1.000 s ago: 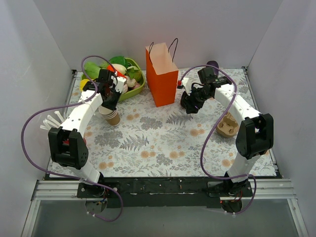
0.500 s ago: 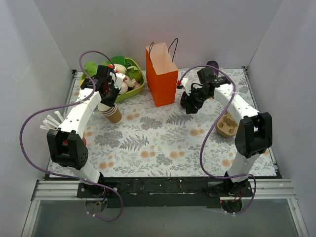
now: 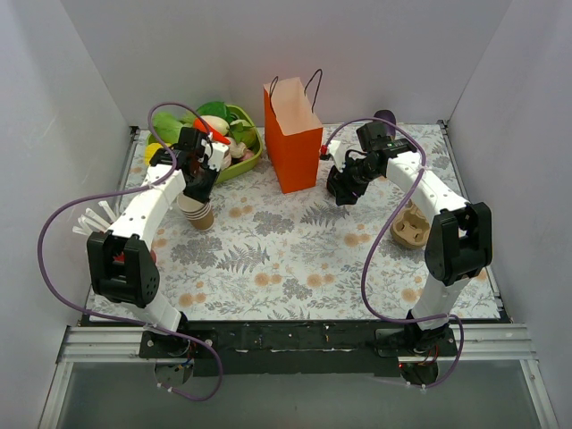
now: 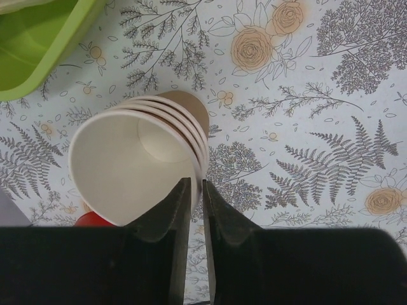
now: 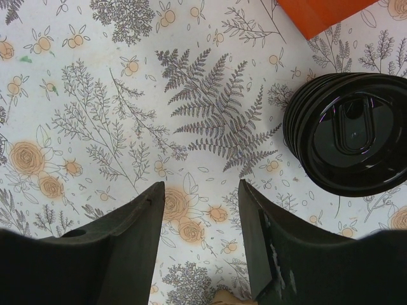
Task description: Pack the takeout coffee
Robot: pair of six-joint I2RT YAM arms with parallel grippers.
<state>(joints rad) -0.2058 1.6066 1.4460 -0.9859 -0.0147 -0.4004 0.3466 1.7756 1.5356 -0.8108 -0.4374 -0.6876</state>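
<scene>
A stack of several nested brown kraft cups [image 4: 137, 162] with pale insides stands on the floral cloth, and it also shows in the top view [image 3: 200, 214]. My left gripper [image 4: 196, 184] is shut on the rim of the top cup, one finger inside and one outside; in the top view the left gripper [image 3: 197, 185] is right over the stack. A stack of black lids [image 5: 348, 132] lies right of my right gripper [image 5: 200, 185], which is open, empty and above bare cloth. In the top view the right gripper [image 3: 345, 189] is just right of the orange bag.
The orange paper bag [image 3: 292, 136] stands open at back centre. A green bowl [image 3: 248, 161] of toy food sits behind the cups. A cardboard cup carrier [image 3: 413, 226] lies at right. White sticks [image 3: 94, 220] lie at the left edge.
My left gripper and the cup stack shifted slightly back, then returned forward and a little left. The right arm has barely moved.
</scene>
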